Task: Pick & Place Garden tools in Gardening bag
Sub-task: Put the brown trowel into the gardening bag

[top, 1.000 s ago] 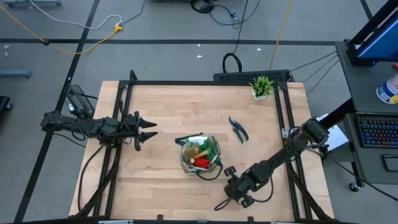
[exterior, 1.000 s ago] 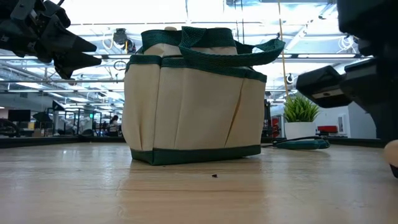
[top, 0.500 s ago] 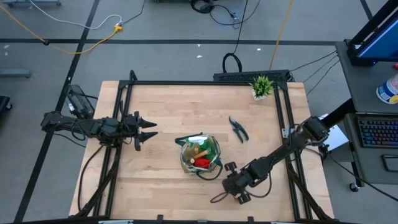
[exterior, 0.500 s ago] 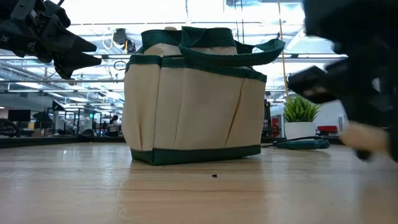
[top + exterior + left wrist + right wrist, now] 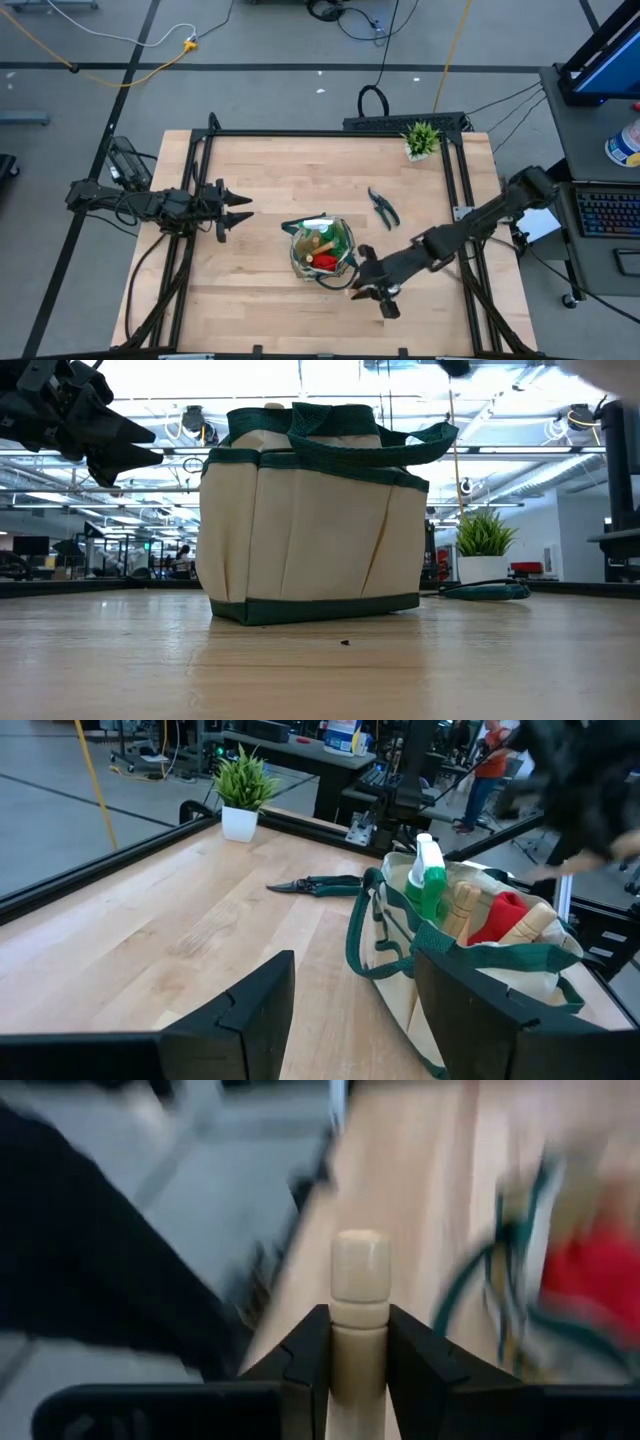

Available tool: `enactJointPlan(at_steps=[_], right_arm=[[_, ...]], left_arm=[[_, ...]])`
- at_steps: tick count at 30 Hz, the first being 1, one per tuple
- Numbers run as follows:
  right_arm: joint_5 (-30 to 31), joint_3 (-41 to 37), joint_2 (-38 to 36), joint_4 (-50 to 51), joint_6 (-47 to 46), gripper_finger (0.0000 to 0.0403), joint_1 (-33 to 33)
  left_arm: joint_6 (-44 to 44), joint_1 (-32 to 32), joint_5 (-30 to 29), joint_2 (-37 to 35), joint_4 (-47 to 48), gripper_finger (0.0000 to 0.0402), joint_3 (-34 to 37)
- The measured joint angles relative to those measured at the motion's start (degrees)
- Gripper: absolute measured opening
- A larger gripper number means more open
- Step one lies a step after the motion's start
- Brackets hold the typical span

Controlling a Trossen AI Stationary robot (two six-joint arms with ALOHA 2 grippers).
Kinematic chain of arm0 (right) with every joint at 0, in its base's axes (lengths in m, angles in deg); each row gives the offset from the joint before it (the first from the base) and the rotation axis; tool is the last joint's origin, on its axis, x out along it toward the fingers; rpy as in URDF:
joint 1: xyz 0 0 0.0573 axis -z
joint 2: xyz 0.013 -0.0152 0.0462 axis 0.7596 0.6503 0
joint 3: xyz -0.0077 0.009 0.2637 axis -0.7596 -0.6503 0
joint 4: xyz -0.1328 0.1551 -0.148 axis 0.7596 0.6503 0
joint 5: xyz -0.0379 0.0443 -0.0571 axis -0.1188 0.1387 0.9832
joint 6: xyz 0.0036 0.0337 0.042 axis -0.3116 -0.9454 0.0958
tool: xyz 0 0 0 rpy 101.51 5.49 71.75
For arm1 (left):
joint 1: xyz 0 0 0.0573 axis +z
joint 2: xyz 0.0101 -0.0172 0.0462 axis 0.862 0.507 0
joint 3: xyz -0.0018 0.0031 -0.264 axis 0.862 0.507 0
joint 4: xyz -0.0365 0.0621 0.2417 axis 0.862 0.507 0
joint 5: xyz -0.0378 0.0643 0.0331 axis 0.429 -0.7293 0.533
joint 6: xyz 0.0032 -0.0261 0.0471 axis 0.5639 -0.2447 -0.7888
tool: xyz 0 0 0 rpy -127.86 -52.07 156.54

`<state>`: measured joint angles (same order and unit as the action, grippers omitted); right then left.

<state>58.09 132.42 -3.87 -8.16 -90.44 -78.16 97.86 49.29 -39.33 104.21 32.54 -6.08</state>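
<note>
Right gripper point(image 5: 366, 287) closed on pale wooden tool handle point(image 5: 359, 1315), just right of round beige fabric bag with green trim point(image 5: 322, 250) | left gripper point(image 5: 240, 212) open, left of bag | dark pruning shears point(image 5: 382, 207) flat on table, right and far of bag
</note>
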Motion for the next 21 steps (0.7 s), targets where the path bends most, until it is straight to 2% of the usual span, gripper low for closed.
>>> enactJointPlan(at_steps=[6,14,21], right_arm=[[-3.08,0.07,-4.72,-8.63,0.09,0.0064,1.07],[-8.96,0.07,-5.21,-20.54,2.7,0.0064,1.25],[-9.11,0.07,-5.2,-31.64,9.41,0.0064,1.7]], left_arm=[[0.0,0.0,0.0,0.0,0.01,0.0212,0.0],[0.17,0.0,0.0,0.0,0.02,0.0212,0.0],[0.87,0.0,0.0,0.0,0.02,0.0212,0.0]])
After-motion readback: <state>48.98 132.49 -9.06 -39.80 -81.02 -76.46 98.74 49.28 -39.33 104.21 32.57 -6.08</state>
